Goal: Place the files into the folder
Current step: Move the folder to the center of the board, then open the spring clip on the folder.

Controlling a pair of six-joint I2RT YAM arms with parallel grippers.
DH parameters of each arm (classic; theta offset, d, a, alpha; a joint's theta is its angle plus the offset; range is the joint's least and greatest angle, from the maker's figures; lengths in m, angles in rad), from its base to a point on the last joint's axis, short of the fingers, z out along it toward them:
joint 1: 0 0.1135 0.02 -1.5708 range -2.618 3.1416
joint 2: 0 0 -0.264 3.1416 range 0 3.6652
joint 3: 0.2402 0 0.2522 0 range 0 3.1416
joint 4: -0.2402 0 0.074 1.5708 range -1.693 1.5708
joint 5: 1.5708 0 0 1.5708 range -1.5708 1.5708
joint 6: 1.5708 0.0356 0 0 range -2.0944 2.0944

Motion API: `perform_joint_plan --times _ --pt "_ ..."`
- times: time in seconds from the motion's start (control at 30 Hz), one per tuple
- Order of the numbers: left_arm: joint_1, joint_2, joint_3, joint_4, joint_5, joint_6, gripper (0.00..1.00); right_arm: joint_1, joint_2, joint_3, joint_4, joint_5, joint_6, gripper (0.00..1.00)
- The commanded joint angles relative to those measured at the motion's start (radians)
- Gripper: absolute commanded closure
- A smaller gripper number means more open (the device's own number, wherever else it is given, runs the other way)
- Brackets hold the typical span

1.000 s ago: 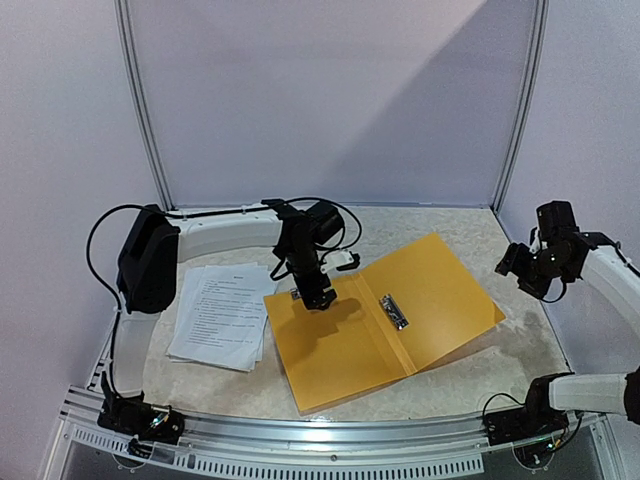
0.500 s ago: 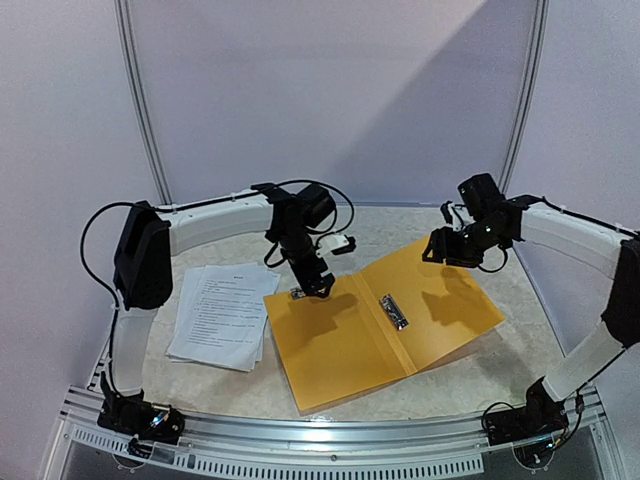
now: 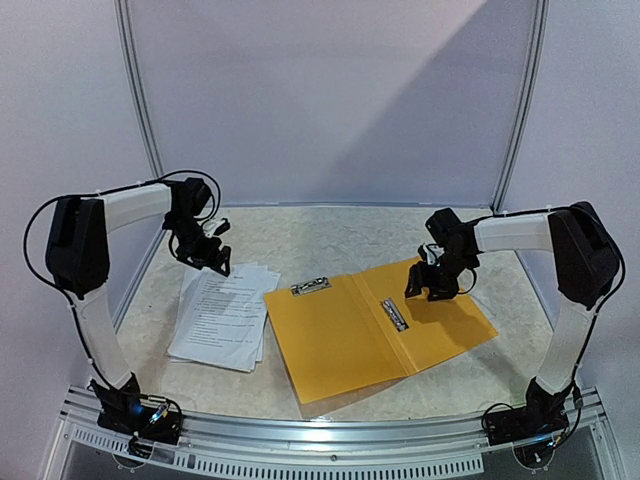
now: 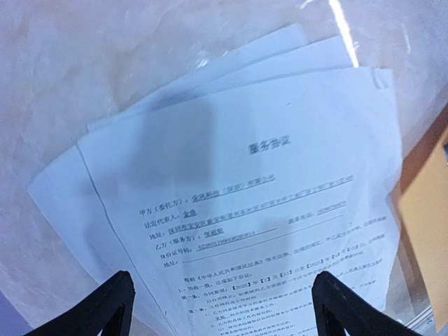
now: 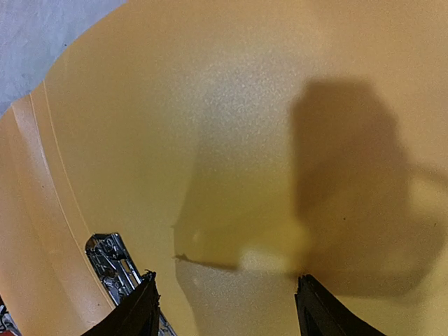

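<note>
Folder (image 3: 350,335) is lying open, holding no sheets yet; files (image 3: 222,315) are sitting stacked just left of it. Beyond, left gripper (image 3: 213,262) is hovering wide-open and empty over them, right gripper (image 3: 427,289) parted, empty, above the folder's right flap.

1. Files (image 3: 222,315) lie stacked on the table (image 3: 300,235), just left of the folder (image 3: 330,345).
2. Folder lies open, centre-right.
3. Clip (image 3: 393,313) sits inside the folder, beside its spine.
4. Left gripper (image 3: 210,262) is over the files' far edge; right gripper (image 3: 425,290) is over the folder's right flap.
</note>
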Motion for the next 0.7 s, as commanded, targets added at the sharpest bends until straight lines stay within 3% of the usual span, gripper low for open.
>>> perform_joint_plan --times 0.0,0.17,0.33,0.53,0.67 --pt "0.074 0.038 -0.074 0.065 0.095 -0.122 0.12 0.016 -0.01 0.067 -0.01 0.042 0.024 0.33" --pt "0.093 0.07 -0.072 0.082 0.127 -0.126 0.16 0.109 -0.03 0.164 -0.026 0.074 -0.032 0.32" --pt "0.048 0.006 -0.054 0.08 0.171 -0.085 0.2 0.185 0.027 0.26 -0.027 0.075 -0.065 0.32" --pt "-0.115 -0.032 -0.06 0.063 0.166 -0.009 0.2 0.196 0.097 0.3 -0.034 0.012 -0.039 0.35" --pt "-0.265 0.021 -0.01 0.032 0.141 0.027 0.23 0.196 0.075 0.279 -0.081 0.025 -0.051 0.4"
